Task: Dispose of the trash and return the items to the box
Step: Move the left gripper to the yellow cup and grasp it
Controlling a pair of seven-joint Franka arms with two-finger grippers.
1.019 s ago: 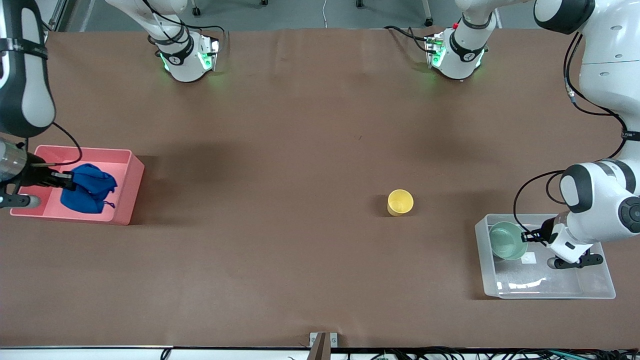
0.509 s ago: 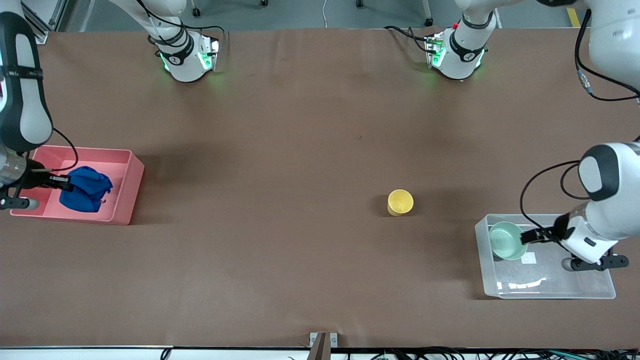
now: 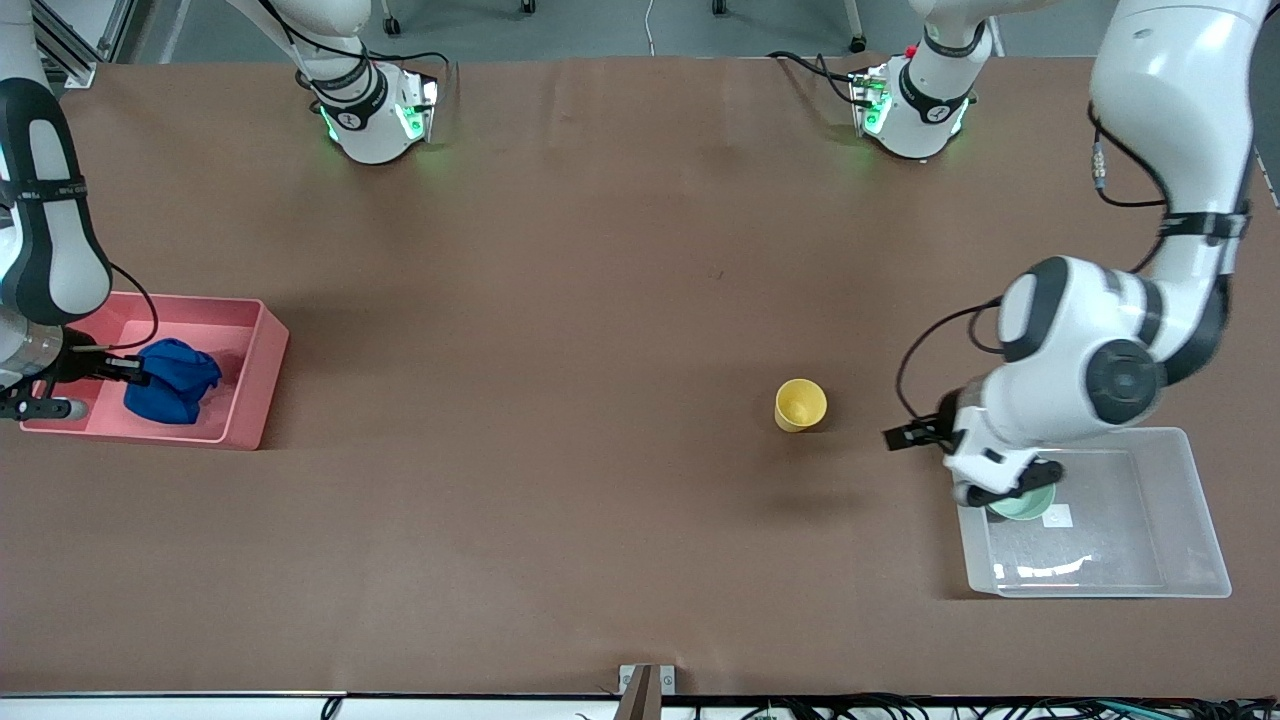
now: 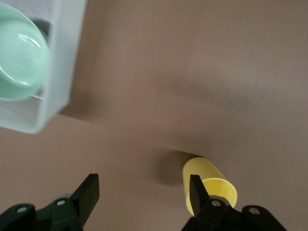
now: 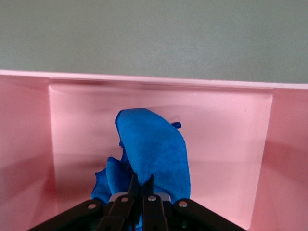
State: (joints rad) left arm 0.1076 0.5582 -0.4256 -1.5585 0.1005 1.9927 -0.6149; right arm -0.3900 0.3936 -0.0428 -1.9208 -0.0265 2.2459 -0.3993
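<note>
Lowest in the front view, toward the left arm's end of the table: clear box (image 3: 1095,570), see-through walls, small white sticker (image 3: 1057,516) on its floor, pale mint-green bowl (image 3: 1020,502) resting inside at the corner nearest the table's middle, partly hidden by the arm there but plain and glossy in the left wrist view (image 4: 19,57). Rest of the box floor bare. A little farther from the camera, just outside that corner: left gripper (image 3: 908,436) over bare brown table (image 3: 600,400) between the box and the yellow cup (image 3: 800,404), fingers (image 4: 89,191) spread wide, nothing between them; cup upright on the table, beside one fingertip in the left wrist view (image 4: 208,185), apart from the box. Toward the right arm's end: pink bin (image 3: 255,375) holding the blue cloth wad (image 3: 172,381), lumpy and wrinkled, bright royal blue against the pink floor (image 5: 154,149). Right gripper (image 3: 125,370) inside the bin, fingers (image 5: 134,188) pinched together on the cloth. Broad open tabletop across the middle and up to the two arm bases.
</note>
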